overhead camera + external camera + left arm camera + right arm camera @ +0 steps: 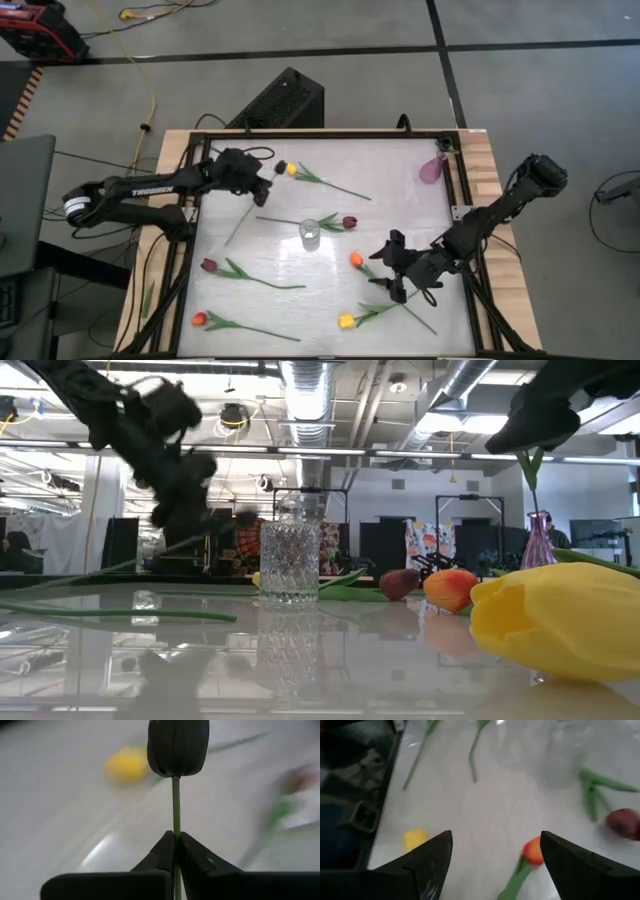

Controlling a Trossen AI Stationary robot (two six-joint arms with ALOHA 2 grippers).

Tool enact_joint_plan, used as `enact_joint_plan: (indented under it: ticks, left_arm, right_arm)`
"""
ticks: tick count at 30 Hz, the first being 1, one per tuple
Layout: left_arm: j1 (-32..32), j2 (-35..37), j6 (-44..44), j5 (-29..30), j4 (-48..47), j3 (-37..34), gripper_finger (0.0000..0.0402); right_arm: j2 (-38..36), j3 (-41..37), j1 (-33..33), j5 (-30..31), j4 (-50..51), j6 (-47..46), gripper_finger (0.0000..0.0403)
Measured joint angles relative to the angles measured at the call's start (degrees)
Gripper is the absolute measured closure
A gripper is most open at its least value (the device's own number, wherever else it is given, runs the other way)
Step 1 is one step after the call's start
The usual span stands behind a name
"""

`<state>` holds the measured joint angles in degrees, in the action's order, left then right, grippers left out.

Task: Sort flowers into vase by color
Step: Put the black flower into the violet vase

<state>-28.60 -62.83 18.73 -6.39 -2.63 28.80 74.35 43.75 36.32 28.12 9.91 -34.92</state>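
Two arms: both reach in over a white bench (400, 170) with a black frame and pale wood edges.
Left claw (268, 178): closed on the thin green stem of a black tulip (178, 746), held near the bench's far left part; its head sits just beside a yellow tulip (291, 169).
Right claw (397, 275): fingers spread wide, holding nothing, over the near right part, beside an orange tulip (355, 260).
Clear glass vase (309, 233): upright near the bench's middle.
Purple vase (431, 168): at the far right corner.
Other flowers: tulips lie flat and scattered, among them a dark red one (349, 222) near the clear vase.
Floor: grey, with dark seams, a yellow cable (150, 95) and a black box (283, 100) behind the bench.
Room: exposed ceiling ducts (310, 385) and dark screens beyond.
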Motion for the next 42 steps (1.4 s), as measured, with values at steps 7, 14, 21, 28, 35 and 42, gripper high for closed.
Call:
enact_joint_plan:
  ticks: [7, 14, 21, 28, 35, 42]
  left_arm:
    - [7.43, 1.1, -0.31, -2.37, 23.7, 0.04, 0.0401]
    - [13.67, -3.82, -0.74, -4.83, 47.91, 0.09, 0.0401]
    - [15.75, -8.32, -0.71, -6.95, 64.63, 1.37, 0.0401]
    - [16.83, -8.61, 1.87, -11.51, 63.19, 6.1, 0.0401]
    - [21.96, -8.59, -2.58, -8.92, 59.87, 8.62, 0.0401]
    - [26.81, -15.71, -4.55, -6.28, 58.67, 12.83, 0.0401]
  right_arm:
    - [0.0, 0.02, -2.68, 3.45, -1.15, 1.38, 0.0077]
    - [0.0, 0.11, -11.14, 3.5, -15.99, 14.11, 0.0077]
    - [0.0, 0.11, -18.95, 2.82, -30.8, 26.9, 0.0077]
    - [0.0, 0.11, -25.36, -9.56, -39.79, 29.25, 0.0077]
    - [2.44, 0.45, -27.91, -12.77, -45.25, 29.54, 0.0077]
    - [11.53, 5.42, -27.55, -16.94, -46.67, 31.03, 0.0077]
